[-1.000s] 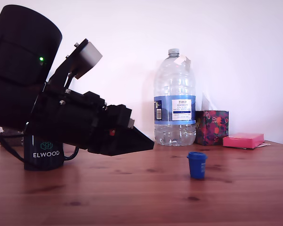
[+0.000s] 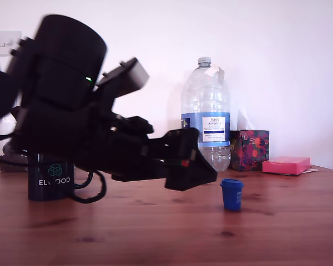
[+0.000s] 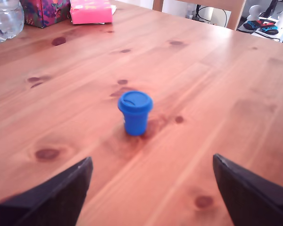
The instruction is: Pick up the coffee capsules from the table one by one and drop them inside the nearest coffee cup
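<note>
A bright blue coffee capsule [image 2: 231, 193] [image 3: 135, 112] stands upright on the reddish-brown table [image 2: 172, 233] [image 3: 203, 84]. The black gripper [image 2: 202, 169] [image 3: 153, 179] hangs just above the table, a short way to the capsule's left in the exterior view. It is open, its two dark fingertips [image 3: 61, 188] spread wide with nothing between them, and the capsule lies ahead of the gap. The dark coffee cup [image 2: 51, 178] with white lettering stands at the exterior view's left, partly behind the arm. No dark capsule shows.
A large clear water bottle [image 2: 205, 116] [image 3: 4, 19], a patterned tissue box [image 2: 248, 149] [image 3: 45, 10] and a pink pad [image 2: 286, 164] [image 3: 90, 11] stand at the table's far side. A black cable [image 2: 91, 191] loops by the cup. A wooden chair back [image 3: 198, 7] shows beyond the table.
The arm has swung toward the exterior view's right and a little down, bringing the gripper close to the blue capsule. The capsule and cup have not moved.
</note>
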